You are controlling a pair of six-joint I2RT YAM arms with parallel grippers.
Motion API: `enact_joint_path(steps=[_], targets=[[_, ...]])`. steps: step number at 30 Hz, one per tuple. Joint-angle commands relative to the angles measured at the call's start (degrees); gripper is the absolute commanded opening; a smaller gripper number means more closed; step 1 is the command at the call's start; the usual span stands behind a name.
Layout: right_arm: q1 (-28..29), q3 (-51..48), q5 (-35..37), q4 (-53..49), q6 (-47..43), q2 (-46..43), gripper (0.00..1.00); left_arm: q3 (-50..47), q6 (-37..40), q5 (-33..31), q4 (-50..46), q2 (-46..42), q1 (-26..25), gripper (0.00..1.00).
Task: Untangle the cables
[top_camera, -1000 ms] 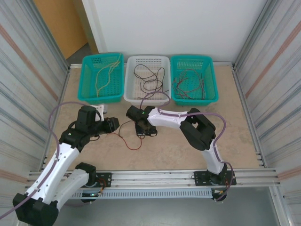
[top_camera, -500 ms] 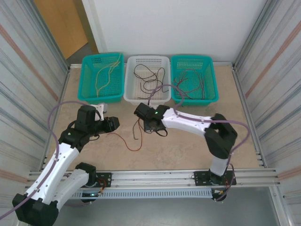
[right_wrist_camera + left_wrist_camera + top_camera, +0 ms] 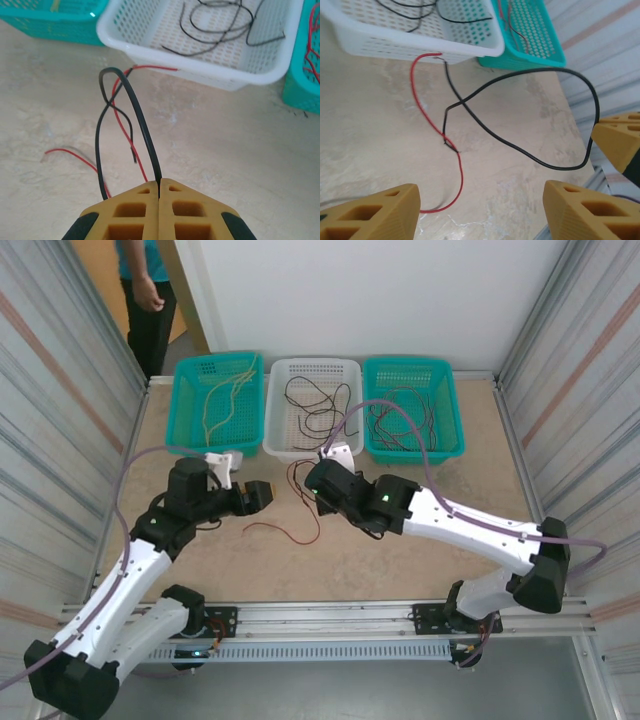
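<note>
Beige tabletop (image 3: pixel 400 570), corrugated metal walls (image 3: pixel 60 390); red cable (image 3: pixel 461 172) on it, black cable (image 3: pixel 142 125) lifted.

We had bright, even light from overhead on the table (image 3: pixel 380 565), and the shadows on it came out soft and faint. On the left wrist view the left gripper (image 3: pixel 482 212) sat sharp, its fingertips (image 3: pixel 370 217) clear up close, the black cable (image 3: pixel 517 150) crisp. The white basket (image 3: pixel 210 75) looked nearly washed out.

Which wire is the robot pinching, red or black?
The black wire: it goes into the shut right gripper. The red wire only crosses it; nothing grips it.
</note>
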Motion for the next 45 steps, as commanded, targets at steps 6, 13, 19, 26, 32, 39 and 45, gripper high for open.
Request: enact_joint_path(steps=[6,13,19,26,32,39,45], targets=[[3.2,-0.5,3.3,4.9,-6.5,-3.1,0.00,6.1,3.9,-1.1,3.0,5.4,-2.2,0.69],[5.8,0.4,5.6,5.2,-8.0,-3.1,0.00,8.8,5.2,-3.4,5.6,11.5,-2.2,0.57],[6.5,0.8,6.3,4.5,-8.2,-3.1,0.00,10.1,5.0,-1.8,7.4,13.3,-2.2,0.30],[6.5,0.8,6.3,5.1,-8.7,-3.5,0.00,9.9,5.4,-3.7,8.0,11.6,-2.2,0.06],[6.5,1.2,7.2,4.4,-8.1,-3.4,0.14,10.3,3.8,-2.8,8.7,11.2,-2.2,0.00],[5.8,2.2,8.1,2.2,-6.3,-2.5,0.69,12.6,1.3,1.7,10.0,9.8,-2.2,0.00],[3.7,2.6,7.9,1.6,-4.4,-2.9,0.72,13.9,2.0,1.7,7.9,8.8,-2.2,0.00]])
